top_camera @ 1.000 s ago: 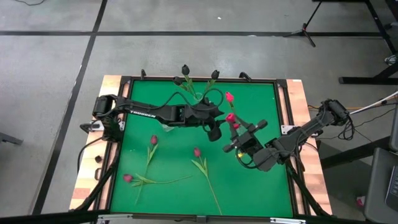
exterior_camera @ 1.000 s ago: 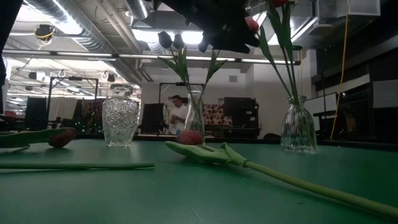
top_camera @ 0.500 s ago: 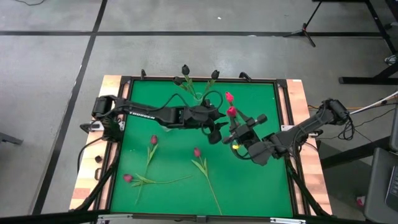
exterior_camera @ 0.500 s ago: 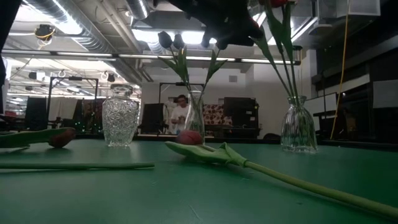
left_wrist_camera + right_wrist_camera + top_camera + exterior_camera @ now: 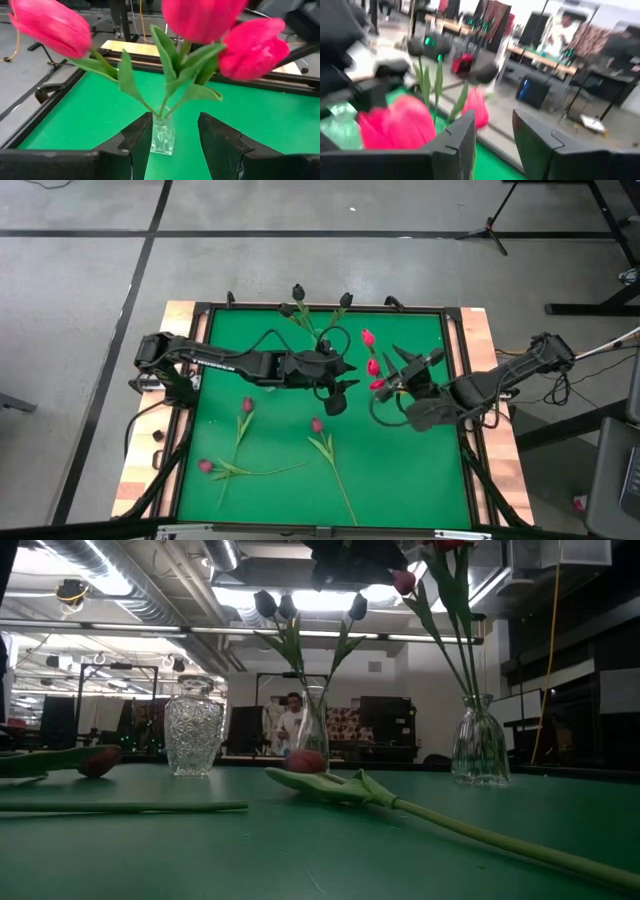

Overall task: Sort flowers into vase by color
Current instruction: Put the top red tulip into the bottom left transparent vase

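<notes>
Three pink-red flowers (image 5: pixel 372 366) stand in a clear vase (image 5: pixel 480 745) right of centre, their stems in its neck. My left gripper (image 5: pixel 343 385) hovers open just left of them, the vase (image 5: pixel 162 136) showing far off between its fingers. My right gripper (image 5: pixel 413 361) hovers open just right of the pink heads (image 5: pixel 402 125), holding nothing. Three near-black flowers (image 5: pixel 287 606) stand in a slim vase (image 5: pixel 313 725) at the far edge. Three more flowers (image 5: pixel 247 406) (image 5: pixel 317 424) (image 5: pixel 205 466) lie flat on the green mat.
A cut-glass vase (image 5: pixel 194 730) stands on the mat behind the lying flowers. A raised dark frame (image 5: pixel 455 380) rims the green mat. A long stem (image 5: pixel 480 835) runs toward the near right corner. A person (image 5: pixel 291 725) stands in the room beyond the table.
My right gripper has drawn back from the pink flowers toward the table's far right and rolled its wrist, staying open. My left gripper has risen a little. The flowers and vases have stayed in place.
</notes>
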You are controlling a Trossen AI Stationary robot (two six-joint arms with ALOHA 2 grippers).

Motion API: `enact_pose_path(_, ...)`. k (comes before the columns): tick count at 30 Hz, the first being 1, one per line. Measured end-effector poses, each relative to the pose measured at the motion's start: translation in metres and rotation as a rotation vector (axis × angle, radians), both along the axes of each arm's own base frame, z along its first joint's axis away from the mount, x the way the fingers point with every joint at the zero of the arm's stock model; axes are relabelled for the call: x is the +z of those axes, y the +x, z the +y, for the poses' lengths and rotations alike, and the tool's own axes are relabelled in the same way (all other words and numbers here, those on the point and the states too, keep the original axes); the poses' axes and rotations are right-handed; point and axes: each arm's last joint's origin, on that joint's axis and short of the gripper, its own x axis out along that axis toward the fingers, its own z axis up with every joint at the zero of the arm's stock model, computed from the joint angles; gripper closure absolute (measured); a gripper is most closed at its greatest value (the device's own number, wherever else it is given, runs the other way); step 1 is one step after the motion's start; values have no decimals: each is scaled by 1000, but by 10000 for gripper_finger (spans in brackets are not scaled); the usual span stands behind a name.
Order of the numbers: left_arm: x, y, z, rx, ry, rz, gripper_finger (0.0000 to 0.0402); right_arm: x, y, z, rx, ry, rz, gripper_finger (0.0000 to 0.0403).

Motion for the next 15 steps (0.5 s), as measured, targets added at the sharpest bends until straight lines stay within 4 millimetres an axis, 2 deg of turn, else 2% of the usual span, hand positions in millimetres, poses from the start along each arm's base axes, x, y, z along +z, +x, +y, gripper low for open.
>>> enact_pose_path(4,-1,0,-2,-2,1,6,245,-9,-5,-10,-4,60,37,272)
enact_pose_path(8,2,-5,-8,-19,3,30,245,-8,-19,-14,-8,82,38,272)
enact_pose_path(15,35,-37,-23,-132,-30,26,245,7,-74,-27,41,197,-4,272)
